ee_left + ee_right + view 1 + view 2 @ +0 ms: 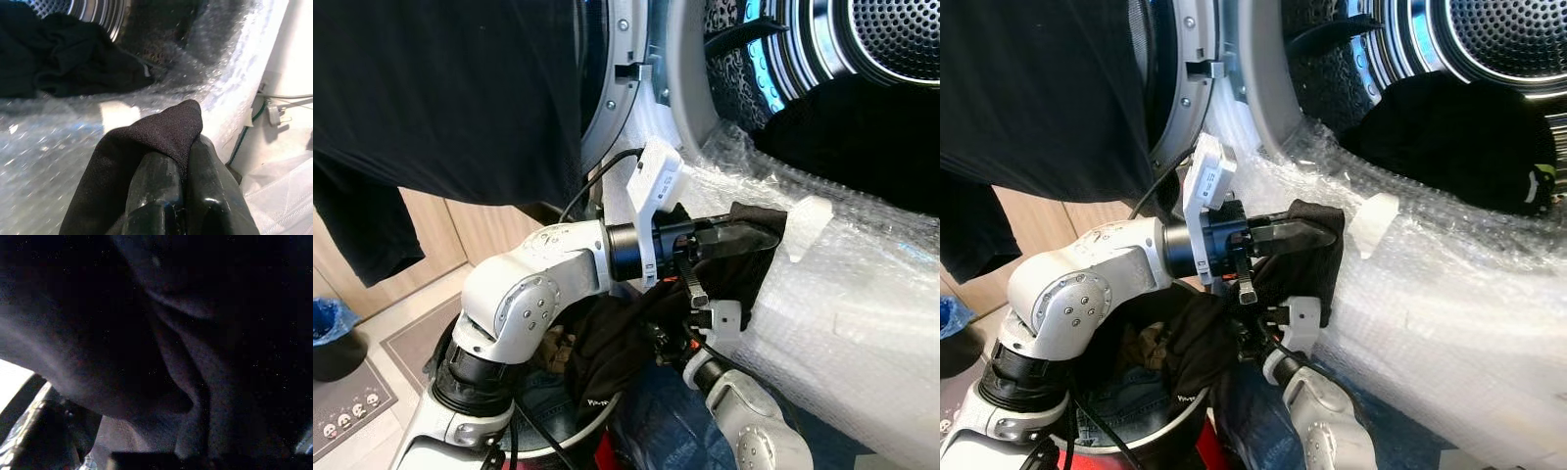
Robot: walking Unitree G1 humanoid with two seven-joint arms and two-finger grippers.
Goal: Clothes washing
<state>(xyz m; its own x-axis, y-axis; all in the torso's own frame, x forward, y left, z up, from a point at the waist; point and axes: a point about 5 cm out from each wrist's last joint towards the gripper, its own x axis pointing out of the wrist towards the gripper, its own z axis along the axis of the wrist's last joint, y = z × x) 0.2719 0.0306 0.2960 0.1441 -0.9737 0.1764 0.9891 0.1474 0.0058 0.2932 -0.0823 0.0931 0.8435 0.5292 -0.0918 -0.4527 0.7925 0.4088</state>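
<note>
A: Eye views? B: The left end effector pinches a black garment against the bubble wrap below the washer drum; laundry basket beneath.

A: Left wrist view? B: Cloth clamped between the fingers.

A: Right wrist view? B: Dark fabric; right end effector's state unclear.

Home laundry corner: washing machine drum, laundry basket.

Head stereo pair downward at washer drum; wrist cameras close along claws.
</note>
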